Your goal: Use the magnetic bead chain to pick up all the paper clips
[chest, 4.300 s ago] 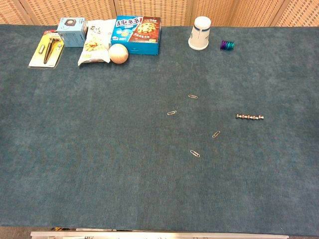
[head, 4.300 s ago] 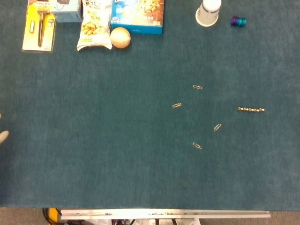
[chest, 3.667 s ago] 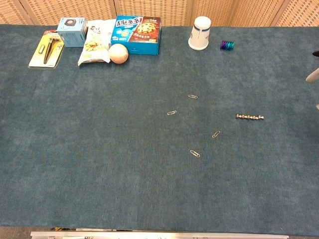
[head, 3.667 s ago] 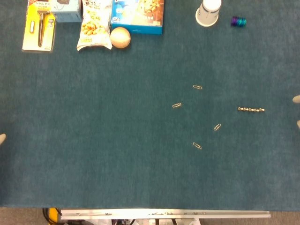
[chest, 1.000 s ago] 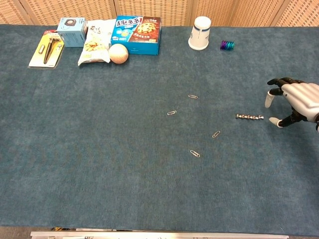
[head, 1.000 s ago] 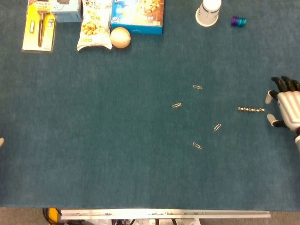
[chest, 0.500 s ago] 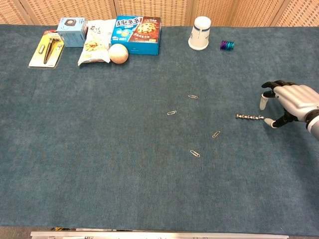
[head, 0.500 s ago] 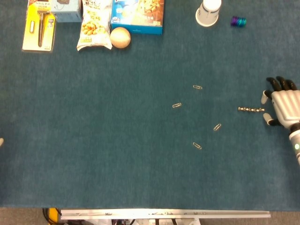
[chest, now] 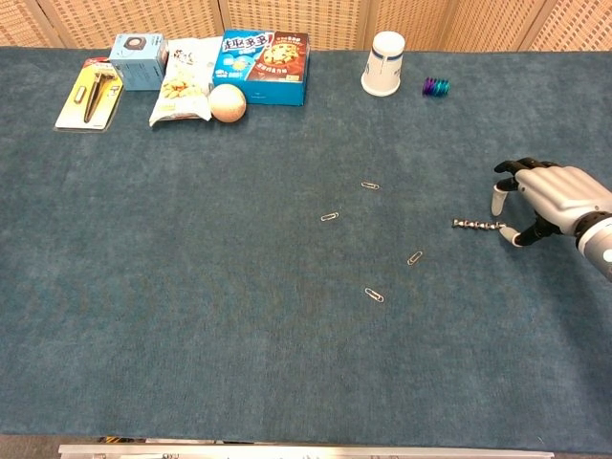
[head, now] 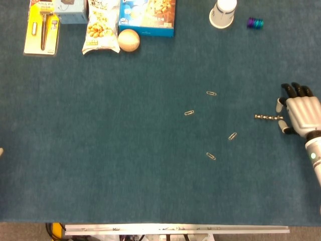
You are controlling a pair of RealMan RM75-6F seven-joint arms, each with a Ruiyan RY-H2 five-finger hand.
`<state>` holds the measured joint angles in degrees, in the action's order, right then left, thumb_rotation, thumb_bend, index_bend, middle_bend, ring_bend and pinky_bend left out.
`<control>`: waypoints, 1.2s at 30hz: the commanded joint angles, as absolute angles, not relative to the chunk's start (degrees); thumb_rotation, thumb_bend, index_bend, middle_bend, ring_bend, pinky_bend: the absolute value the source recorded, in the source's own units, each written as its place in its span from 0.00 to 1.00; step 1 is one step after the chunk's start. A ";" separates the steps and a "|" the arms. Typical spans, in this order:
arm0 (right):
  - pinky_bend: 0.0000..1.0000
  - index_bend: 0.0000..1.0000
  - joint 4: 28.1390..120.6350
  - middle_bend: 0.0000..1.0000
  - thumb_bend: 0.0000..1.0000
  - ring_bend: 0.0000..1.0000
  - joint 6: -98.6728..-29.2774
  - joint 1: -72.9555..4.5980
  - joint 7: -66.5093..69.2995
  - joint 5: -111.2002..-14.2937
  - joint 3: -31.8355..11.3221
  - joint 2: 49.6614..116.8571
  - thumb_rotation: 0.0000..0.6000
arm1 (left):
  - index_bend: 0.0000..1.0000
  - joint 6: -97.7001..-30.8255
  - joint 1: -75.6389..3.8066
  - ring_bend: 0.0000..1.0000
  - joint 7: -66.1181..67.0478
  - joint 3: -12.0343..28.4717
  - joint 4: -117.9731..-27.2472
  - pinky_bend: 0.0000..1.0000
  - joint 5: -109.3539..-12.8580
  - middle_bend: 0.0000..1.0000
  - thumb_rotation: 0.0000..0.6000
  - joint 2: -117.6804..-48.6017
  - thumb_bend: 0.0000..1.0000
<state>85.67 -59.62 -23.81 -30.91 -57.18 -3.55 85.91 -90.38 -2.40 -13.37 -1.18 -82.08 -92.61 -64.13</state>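
Right hand (head: 300,114) sits at the right edge of the head view, mid-height, forearm running down and right out of frame. Palm faces down, dark fingertips (head: 293,89) fanned toward the top of the frame, thumb tip just beside the right end of the magnetic bead chain (head: 268,117). Fingers spread, holding nothing; whether the thumb actually touches the chain cannot be told. Chest view shows the same hand (chest: 545,201) arched over the chain's (chest: 476,226) right end, fingers curved down toward the cloth.

Left hand: only a pale sliver at the far left edge of the head view; state cannot be told.

Chain lies flat, roughly horizontal, right of centre. Four paper clips lie left of it, all apart from each other and from the chain: upper clip (head: 211,93), left clip (head: 189,113), nearest clip (head: 232,136) below-left of the chain, lowest clip (head: 211,156).

Open cloth between hand, chain and clips. Table's front edge with a metal rail (head: 175,229) runs along the bottom of the frame.

Surface is a dark teal felt cloth (head: 125,165). Along the top: yellow blister pack (head: 42,27), snack bag (head: 102,25), ball (head: 129,40), blue box (head: 148,17), paper cup (head: 222,13), small purple-teal spool (head: 255,23). Chest view shows woven panels (chest: 316,14) behind the table.
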 commanded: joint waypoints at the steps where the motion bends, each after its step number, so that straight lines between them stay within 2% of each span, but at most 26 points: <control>1: 0.10 0.47 85.48 0.11 0.30 0.00 -59.64 -24.00 -31.10 -57.01 -3.52 86.14 1.00 | 0.51 -90.42 -2.38 0.33 -13.45 -1.16 -82.08 0.44 -92.58 0.44 1.00 -64.10 0.00; 36: 0.10 0.51 83.71 0.11 0.31 0.00 -59.97 -25.16 -32.46 -55.78 -2.58 88.14 1.00 | 0.51 -90.78 -2.13 0.33 -14.28 -1.14 -81.81 0.44 -92.61 0.44 1.00 -63.90 0.00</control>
